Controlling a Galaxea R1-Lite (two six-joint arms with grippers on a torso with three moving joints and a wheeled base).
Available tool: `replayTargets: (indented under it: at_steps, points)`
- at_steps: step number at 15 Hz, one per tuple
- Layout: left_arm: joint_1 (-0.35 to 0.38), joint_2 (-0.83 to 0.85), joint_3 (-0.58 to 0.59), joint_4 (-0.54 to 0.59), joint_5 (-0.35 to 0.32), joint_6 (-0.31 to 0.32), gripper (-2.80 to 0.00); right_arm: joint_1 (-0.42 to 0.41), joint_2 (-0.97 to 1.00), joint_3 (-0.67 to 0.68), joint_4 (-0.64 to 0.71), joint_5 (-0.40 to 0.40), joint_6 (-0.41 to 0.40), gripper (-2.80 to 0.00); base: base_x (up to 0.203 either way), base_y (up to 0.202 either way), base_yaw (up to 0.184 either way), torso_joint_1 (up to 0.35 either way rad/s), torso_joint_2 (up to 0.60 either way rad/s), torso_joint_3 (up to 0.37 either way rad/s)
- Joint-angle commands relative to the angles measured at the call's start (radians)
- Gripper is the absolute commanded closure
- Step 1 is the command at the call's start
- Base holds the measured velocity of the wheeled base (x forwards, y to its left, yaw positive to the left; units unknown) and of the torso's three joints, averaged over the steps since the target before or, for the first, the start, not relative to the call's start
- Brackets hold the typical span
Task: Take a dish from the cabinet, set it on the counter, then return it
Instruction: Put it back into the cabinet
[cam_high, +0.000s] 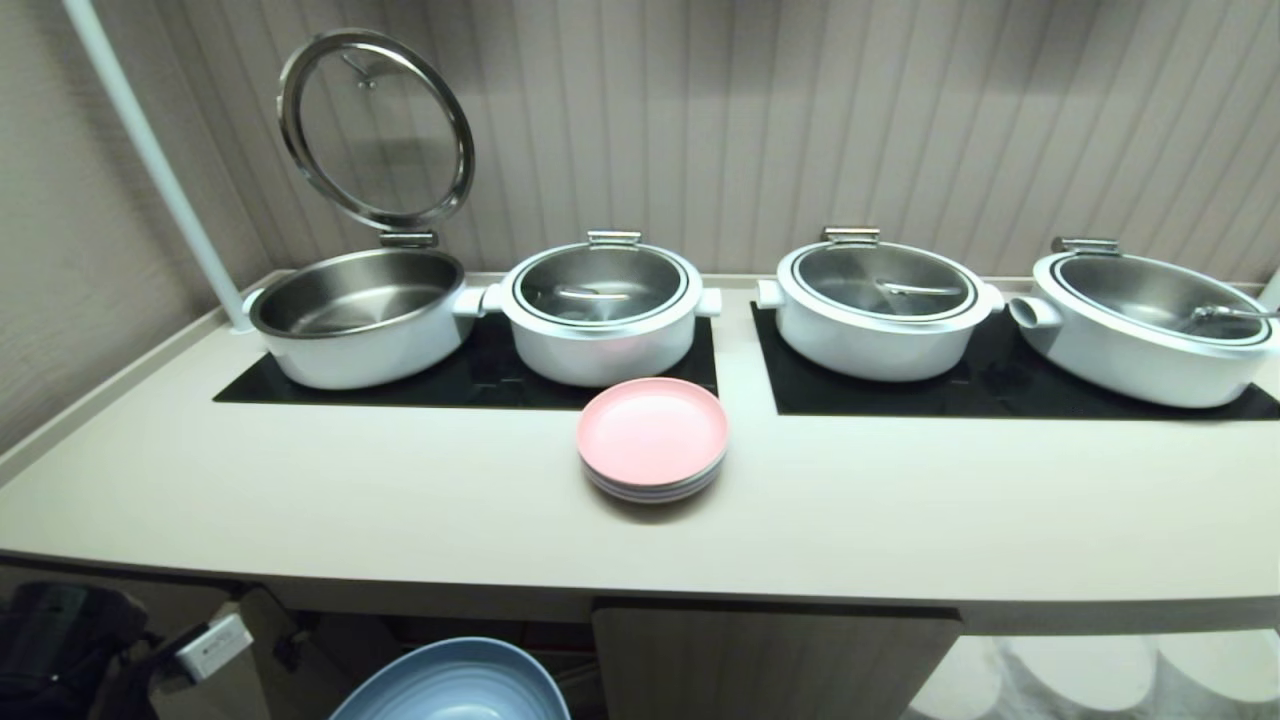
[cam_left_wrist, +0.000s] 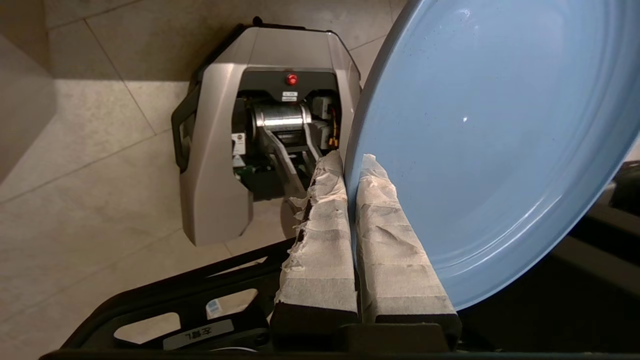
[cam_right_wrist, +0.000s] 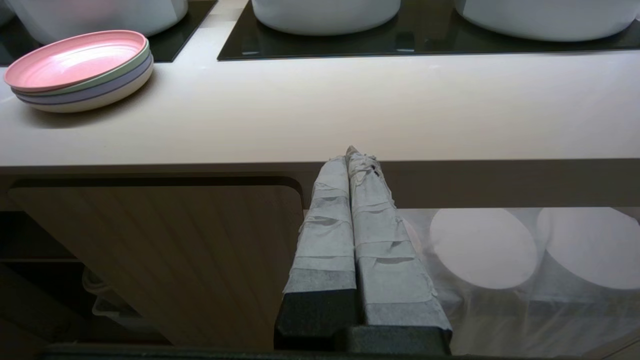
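Below the bench's (cam_high: 400, 520) front edge, the left hand (cam_left_wrist: 350, 170) pinches the blue dish's (cam_left_wrist: 500, 140) rim, holding it clear of the cabinet (cam_high: 770, 660). Right hand (cam_right_wrist: 352, 155), fingers pressed together and empty, hangs before that edge.

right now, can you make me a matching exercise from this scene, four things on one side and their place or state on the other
Things:
1. round glossy blue plate
2. pink-topped stack of pastel plates
3. round steel-rimmed glass lid
4. right gripper

Place or state:
A. standing raised above the leftmost pot
B. resting on the cream counter
C. shut on nothing, before the counter's front edge
D. clamped at its rim by the left gripper

Pairs: 1-D, 2-B, 3-A, 4-C
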Motion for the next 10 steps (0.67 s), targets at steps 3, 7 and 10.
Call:
replayTargets:
  at_steps: [3,7,10]
  points:
    - [0.001,-0.037,0.049,0.002,-0.001,0.074,0.0,0.0,0.0,0.0,0.0,-0.001,0.0,0.0,0.0,0.0,0.0,0.0,0.0,0.0]
    - [0.001,-0.035,0.05,0.002,-0.001,0.076,0.0,0.0,0.0,0.0,0.0,-0.001,0.0,0.0,0.0,0.0,0.0,0.0,0.0,0.0]
    - [-0.009,-0.036,0.071,0.003,-0.003,0.089,0.0,0.0,0.0,0.0,0.0,-0.001,0.0,0.0,0.0,0.0,0.0,0.0,0.0,0.0]
